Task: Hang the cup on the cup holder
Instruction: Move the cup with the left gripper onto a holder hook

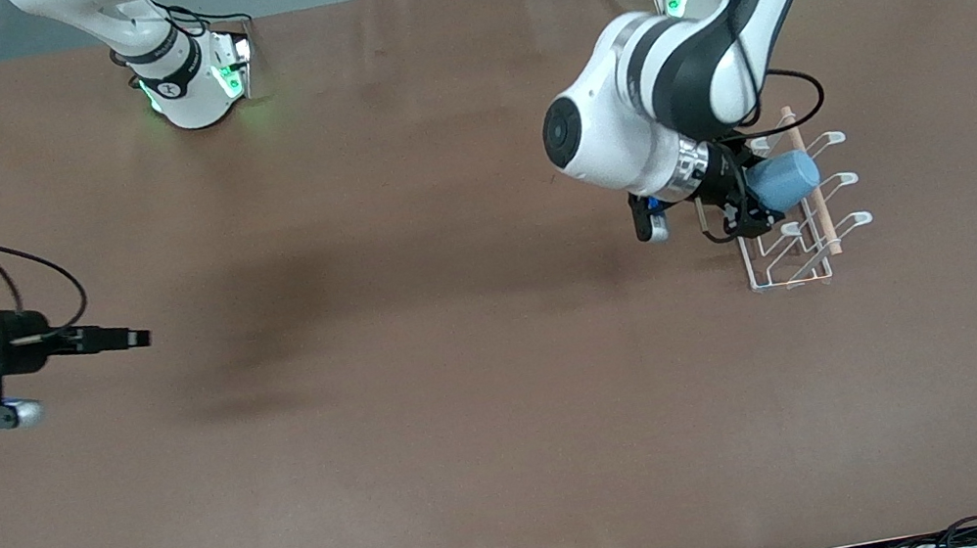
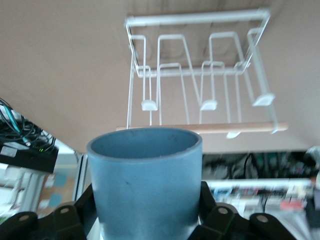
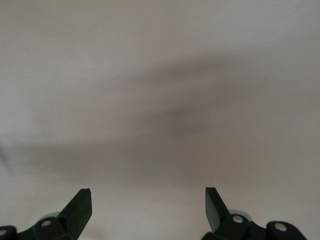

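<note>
The left gripper (image 1: 760,204), clamped on the blue cup (image 1: 785,180), holds it over the cup holder (image 1: 806,246), while the right gripper (image 1: 132,339) moves wide open, empty.

Light-blue cup (image 1: 785,180) — white cup holder (image 1: 794,258), pale wooden rod (image 1: 810,180).

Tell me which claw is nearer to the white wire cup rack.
Left. The left claw holds the light-blue plastic cup right over the white wire cup rack. The right claw moves open over bare table at the right arm's end.
</note>
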